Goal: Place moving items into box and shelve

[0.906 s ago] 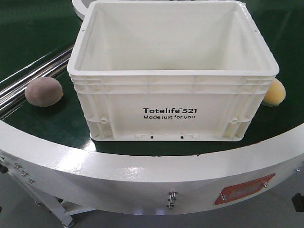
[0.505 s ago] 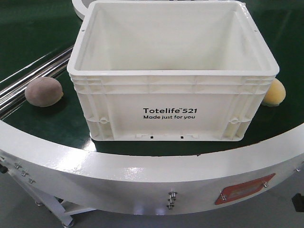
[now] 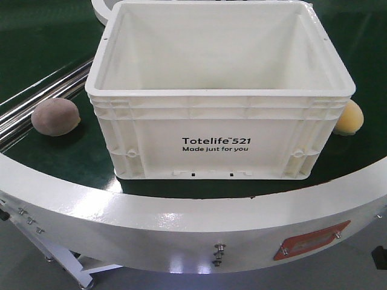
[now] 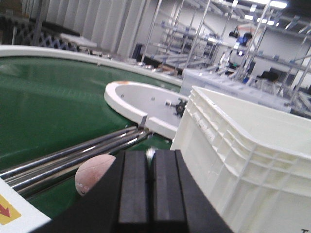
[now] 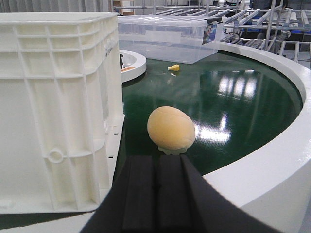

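Fingers (image 5: 141,194) were pressed together, empty, on both arms.
Yellow-orange rounded fruit (image 5: 171,127) lay centre-frame above the right gripper (image 5: 156,159); dull brownish-purple fruit (image 4: 92,174) sat lower left of the left gripper (image 4: 150,154), white ribbed plastic crate (image 3: 151,130) between them.

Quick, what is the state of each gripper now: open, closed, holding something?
Left gripper: closed, empty; the dull brownish-purple rounded fruit lies free nearby.
Right gripper: closed, empty; the yellow-orange rounded fruit lies free ahead.

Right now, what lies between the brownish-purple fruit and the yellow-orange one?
The white crate stands between the brownish-purple fruit and the yellow-orange fruit, as the front-facing view shows.
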Available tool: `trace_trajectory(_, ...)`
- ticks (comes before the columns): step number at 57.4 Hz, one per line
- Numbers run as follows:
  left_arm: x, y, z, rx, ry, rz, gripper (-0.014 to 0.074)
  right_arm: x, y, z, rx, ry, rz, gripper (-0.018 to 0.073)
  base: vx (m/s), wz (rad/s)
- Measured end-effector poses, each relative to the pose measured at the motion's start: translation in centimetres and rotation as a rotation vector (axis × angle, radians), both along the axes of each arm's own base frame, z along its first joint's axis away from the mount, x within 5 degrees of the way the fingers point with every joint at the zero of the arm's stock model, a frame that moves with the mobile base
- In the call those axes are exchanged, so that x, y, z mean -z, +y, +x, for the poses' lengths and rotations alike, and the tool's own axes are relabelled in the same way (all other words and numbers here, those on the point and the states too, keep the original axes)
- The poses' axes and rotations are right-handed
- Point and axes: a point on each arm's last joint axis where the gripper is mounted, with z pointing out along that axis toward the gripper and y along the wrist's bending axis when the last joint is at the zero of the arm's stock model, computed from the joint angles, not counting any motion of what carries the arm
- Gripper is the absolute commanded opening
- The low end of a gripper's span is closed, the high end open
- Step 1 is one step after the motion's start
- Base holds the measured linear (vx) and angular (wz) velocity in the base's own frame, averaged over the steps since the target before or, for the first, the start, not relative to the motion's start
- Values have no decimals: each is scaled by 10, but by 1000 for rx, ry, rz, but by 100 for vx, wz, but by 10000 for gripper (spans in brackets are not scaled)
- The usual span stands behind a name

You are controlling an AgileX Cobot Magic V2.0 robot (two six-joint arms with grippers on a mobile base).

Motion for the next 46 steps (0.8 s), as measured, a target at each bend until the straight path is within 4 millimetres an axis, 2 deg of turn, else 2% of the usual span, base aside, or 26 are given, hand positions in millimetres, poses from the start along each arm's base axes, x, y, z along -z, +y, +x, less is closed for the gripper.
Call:
trace_trajectory(6, -36, 0, 13, 3, 56, 33, -6, 0, 0, 0, 0, -1, 0, -8, 0, 0)
trace_trajectory(11, -70, -1, 33, 6, 92, 52, -6, -3, 0, 0, 3, -35, 25, -8, 0, 0)
trace_trajectory(12, -80, -1, 36, 6, 81, 53, -6, -5, 0, 0, 5, -59, 43, -8, 0, 0)
trace_trajectory(16, -101, -1, 48, 6, 73, 54, -6, -14, -1, 0, 14, -161, 143, -8, 0, 0)
trace_trajectory(21, -126, -1, 58, 3, 14, 53, -6, -35, -8, -5, 44, -415, 294, -8, 0, 0)
trace_trajectory(27, -140, -1, 63, -2, -62, 50, -6, -58, -18, -18, 105, -703, 406, -8, 0, 0)
trace_trajectory(32, -146, -1, 63, -7, -120, 48, -6, -83, -20, -26, 110, -774, 432, -8, 0, 0)
trace_trajectory(39, -149, -1, 64, -9, -150, 47, -6, -131, -9, -27, 44, -630, 273, -8, 0, 0)
trace_trajectory(46, -147, -1, 67, -9, -137, 48, -6, -179, 1, -13, -10, -412, 31, -8, 0, 0)
